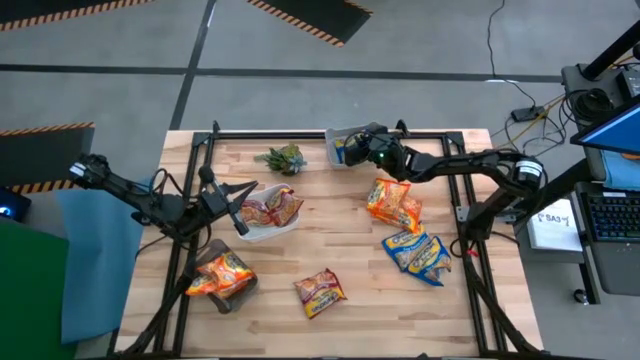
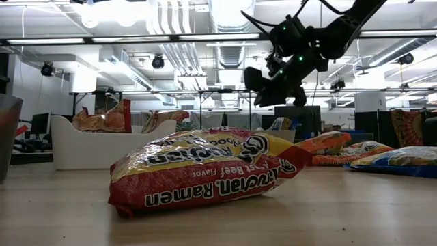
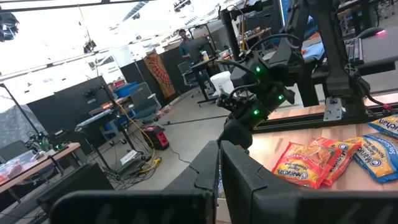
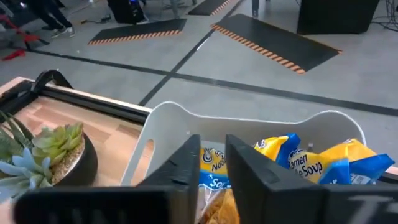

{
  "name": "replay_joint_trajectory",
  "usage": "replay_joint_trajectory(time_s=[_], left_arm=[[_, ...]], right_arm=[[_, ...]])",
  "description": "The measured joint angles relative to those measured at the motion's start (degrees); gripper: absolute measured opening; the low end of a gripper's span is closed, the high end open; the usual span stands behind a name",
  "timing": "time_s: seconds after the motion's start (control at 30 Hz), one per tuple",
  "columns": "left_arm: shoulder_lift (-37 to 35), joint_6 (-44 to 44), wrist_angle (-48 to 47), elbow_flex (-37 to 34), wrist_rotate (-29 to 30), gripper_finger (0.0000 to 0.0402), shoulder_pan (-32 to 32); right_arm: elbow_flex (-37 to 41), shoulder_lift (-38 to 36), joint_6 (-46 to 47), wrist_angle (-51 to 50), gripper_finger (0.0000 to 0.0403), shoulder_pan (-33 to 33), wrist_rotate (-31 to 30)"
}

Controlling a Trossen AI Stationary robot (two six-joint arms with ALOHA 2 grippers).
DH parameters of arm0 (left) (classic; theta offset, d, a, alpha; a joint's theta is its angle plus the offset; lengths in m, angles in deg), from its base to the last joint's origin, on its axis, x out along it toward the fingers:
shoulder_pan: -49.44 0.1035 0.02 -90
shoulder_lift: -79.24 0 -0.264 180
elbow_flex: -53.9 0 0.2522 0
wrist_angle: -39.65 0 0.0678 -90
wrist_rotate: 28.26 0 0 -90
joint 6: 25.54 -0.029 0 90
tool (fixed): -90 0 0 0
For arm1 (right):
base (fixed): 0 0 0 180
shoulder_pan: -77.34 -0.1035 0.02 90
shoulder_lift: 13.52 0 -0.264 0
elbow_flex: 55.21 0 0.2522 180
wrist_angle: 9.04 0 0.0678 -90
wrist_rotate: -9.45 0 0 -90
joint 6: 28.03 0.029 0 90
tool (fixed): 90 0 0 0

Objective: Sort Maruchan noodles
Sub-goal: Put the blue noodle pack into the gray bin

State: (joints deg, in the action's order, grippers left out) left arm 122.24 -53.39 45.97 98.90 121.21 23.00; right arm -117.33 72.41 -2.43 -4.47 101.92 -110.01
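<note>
Your right claw hangs over the far tub, fingers slightly parted with nothing between them, above the blue-yellow packets in it; your left claw, fingers narrowly apart and empty, sits at the white tub holding red packets. Loose packets lie on the table: orange-red, blue-yellow, one near front centre, one front-left. Judged light, crinkly, slippery, brittle inside; pinch each across a short edge or seam, gently.

Two packets in the centre-left tub, plant at its one o'clock, loose packets at three.
</note>
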Motion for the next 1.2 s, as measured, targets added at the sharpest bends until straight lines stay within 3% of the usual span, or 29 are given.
replay_joint_trajectory(time_s=[0.13, 0.3, 0.57, 0.8, 0.97, 1.2], left_arm=[[0.0, 0.1, 0.0, 0.0, 0.0, 0.0000, 0.0], [0.0, 0.1, 0.0, 0.0, 0.0, 0.0000, 0.0], [0.0, 0.1, 0.0, 0.0, 0.0, 0.0000, 0.0], [0.0, 0.1, 0.0, 0.0, 0.0, 0.0000, 0.0], [0.0, 0.1, -0.1, 0.0, 0.0, 0.0000, 0.0], [0.0, 0.5, -0.8, 0.0, 0.0, 0.0000, 0.0]], right_arm=[[0.0, 0.6, -0.4, -0.1, 0.0017, 0.1, 1.8], [-3.0, 1.1, -0.5, -6.0, 0.0011, 1.9, 4.4], [-23.0, 7.7, -2.7, -35.9, 0.0009, 7.2, 16.1], [-44.1, 18.3, -6.8, -63.8, 0.0009, 10.4, 17.9], [-52.3, 24.9, -9.8, -71.5, 0.0008, 10.6, 17.9], [-56.0, 30.8, -9.9, -75.6, 0.0008, 10.6, 17.9]])
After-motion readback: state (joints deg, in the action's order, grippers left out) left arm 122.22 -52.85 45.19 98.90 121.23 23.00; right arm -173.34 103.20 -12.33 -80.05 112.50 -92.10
